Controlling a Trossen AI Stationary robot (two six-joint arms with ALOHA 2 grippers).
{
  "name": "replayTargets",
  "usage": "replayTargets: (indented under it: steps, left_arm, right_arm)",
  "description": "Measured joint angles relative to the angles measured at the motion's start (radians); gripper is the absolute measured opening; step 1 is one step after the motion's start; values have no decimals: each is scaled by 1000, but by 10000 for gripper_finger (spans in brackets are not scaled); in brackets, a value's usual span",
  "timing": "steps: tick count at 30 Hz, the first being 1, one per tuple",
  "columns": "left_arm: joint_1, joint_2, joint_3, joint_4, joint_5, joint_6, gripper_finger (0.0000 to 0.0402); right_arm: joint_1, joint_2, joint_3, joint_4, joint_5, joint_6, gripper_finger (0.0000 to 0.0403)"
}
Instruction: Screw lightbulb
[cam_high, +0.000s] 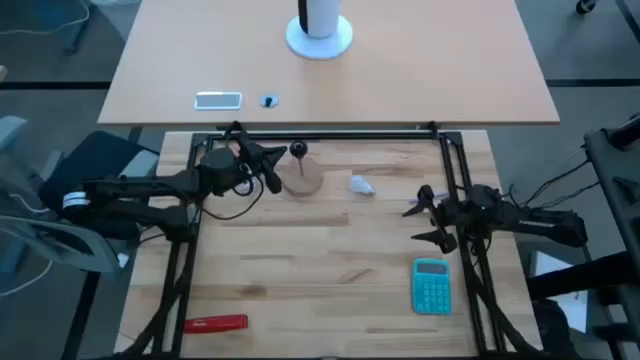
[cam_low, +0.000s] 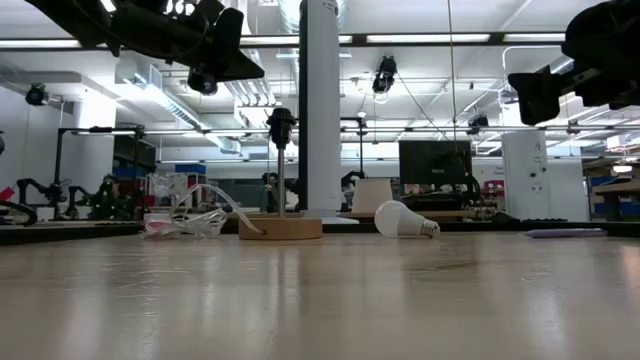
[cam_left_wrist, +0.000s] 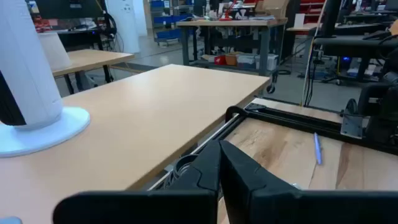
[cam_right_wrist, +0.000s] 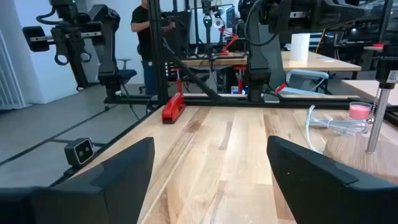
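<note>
**Table layout**

The lightbulb (cam_high: 361, 185) lies on the table (cam_high: 320, 260), just right of the stand (cam_high: 301, 176). The left gripper (cam_high: 268, 165) hangs beside the stand's left; the right gripper (cam_high: 428, 215) is well right of the bulb. A calculator (cam_high: 431, 285) sits nearer the front right, a red stapler front left.

A second, lighter desk (cam_high: 330, 75) stands past the far edge of the wooden work desk (cam_high: 320, 280); a white round-footed column (cam_high: 319, 30) rises near its far edge. Beyond lies a large workshop: long ceiling light strips (cam_low: 430, 39) run overhead, with ducting beside them. Workbenches (cam_left_wrist: 233, 31) loaded with equipment fill the room, blue storage shelving (cam_left_wrist: 166, 18) stands behind them, and a dark monitor (cam_low: 434, 163) sits on a distant bench. The floor (cam_right_wrist: 68, 127) is smooth grey. A person in dark clothing (cam_right_wrist: 148, 43) stands by a frame.
</note>
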Motion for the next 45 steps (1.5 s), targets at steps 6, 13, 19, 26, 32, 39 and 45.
replayTargets:
  steps: [6,13,19,26,32,39,45]
  left_arm:
    - [0,0,0,0,0,0,0]
    - [0,0,0,0,0,0,0]
    - [0,0,0,0,0,0,0]
    - [0,0,0,0,0,0,0]
    - [0,0,0,0,0,0,0]
    - [0,0,0,0,0,0,0]
    - [0,0,0,0,0,0,0]
  right_arm:
    - [0,0,0,0,0,0,295]
    - [0,0,0,0,0,0,299]
    - [0,0,0,0,0,0,311]
    - [0,0,0,0,0,0,302]
    - [0,0,0,0,0,0,293]
    - [0,0,0,0,0,0,302]
    - [0,0,0,0,0,0,311]
